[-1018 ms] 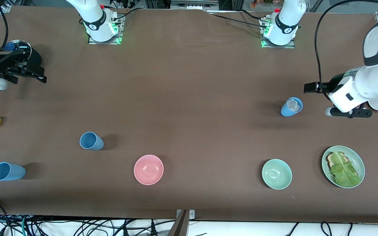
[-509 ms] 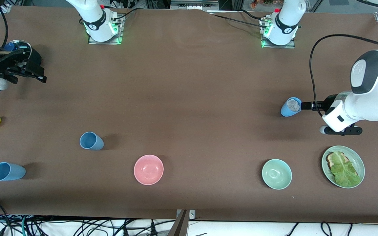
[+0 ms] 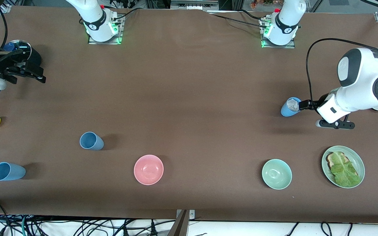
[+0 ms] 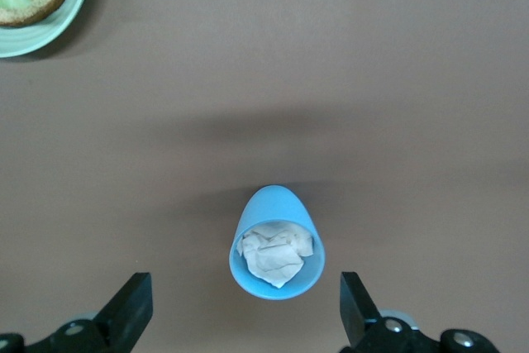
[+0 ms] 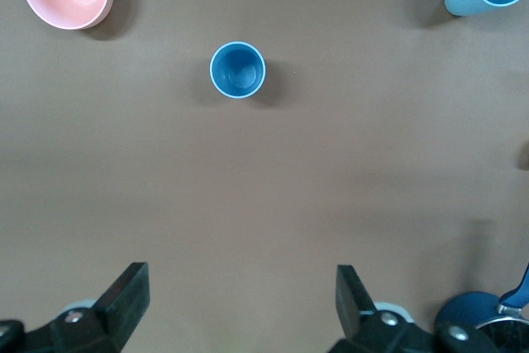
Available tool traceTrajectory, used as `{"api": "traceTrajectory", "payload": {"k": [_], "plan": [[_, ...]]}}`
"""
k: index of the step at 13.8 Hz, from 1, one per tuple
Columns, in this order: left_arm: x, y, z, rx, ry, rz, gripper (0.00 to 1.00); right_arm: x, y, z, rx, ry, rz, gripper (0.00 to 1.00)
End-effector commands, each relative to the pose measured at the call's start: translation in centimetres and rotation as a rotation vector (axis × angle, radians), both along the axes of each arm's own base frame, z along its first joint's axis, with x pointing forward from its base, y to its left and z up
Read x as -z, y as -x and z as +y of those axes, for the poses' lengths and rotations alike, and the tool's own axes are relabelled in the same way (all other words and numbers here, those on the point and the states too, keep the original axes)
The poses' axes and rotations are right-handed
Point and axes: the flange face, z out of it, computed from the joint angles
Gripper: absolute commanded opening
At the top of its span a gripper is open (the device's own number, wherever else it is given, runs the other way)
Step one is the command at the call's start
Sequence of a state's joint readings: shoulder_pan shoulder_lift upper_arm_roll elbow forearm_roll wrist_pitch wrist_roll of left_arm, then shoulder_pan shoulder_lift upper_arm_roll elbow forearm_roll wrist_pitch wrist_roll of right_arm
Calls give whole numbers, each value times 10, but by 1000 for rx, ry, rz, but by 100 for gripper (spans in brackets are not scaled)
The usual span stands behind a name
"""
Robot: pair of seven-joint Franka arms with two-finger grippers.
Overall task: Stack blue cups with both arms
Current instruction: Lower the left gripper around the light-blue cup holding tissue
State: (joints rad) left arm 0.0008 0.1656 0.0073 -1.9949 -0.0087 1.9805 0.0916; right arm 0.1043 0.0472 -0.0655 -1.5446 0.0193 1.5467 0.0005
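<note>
Left gripper (image 3: 302, 105) open, hovering just beside the paper-stuffed blue cup (image 3: 291, 107), at its 3 o'clock in the front view; fingers (image 4: 132, 310) spread wider than the rim; best to centre the cup between them before closing. Right gripper (image 3: 28, 72) open, waiting near the navy pot (image 3: 20, 49); two empty blue cups (image 3: 91, 141) stand toward its end.

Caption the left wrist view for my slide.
Open left end effector poised beside a blue cup stuffed with crumpled paper.
</note>
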Motion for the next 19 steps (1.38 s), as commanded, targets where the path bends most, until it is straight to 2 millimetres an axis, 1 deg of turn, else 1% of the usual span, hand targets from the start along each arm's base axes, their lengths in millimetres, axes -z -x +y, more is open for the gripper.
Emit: {"api": "traceTrajectory", "payload": {"k": [1,2,4,6,11,14,19], "plan": [[7,42,11,44,-6,-49,100,1,1,1,-8,1,9,100],[12,50,19,46,-5,-66,100,0,1,1,-9,-1,7,100],[34,64,33,66,-1,-94,100,3,1,1,-9,-1,13,100],[49,74,47,71,0,-118,100,8,-3,3,-14,1,12,100],[60,84,46,71,-1,-141,100,10,-3,6,-18,2,18,100],[69,89,38,73,0,-152,100,15,-6,6,-18,2,25,100],[87,95,30,82,0,-174,100,16,-6,6,-18,3,27,100]]}}
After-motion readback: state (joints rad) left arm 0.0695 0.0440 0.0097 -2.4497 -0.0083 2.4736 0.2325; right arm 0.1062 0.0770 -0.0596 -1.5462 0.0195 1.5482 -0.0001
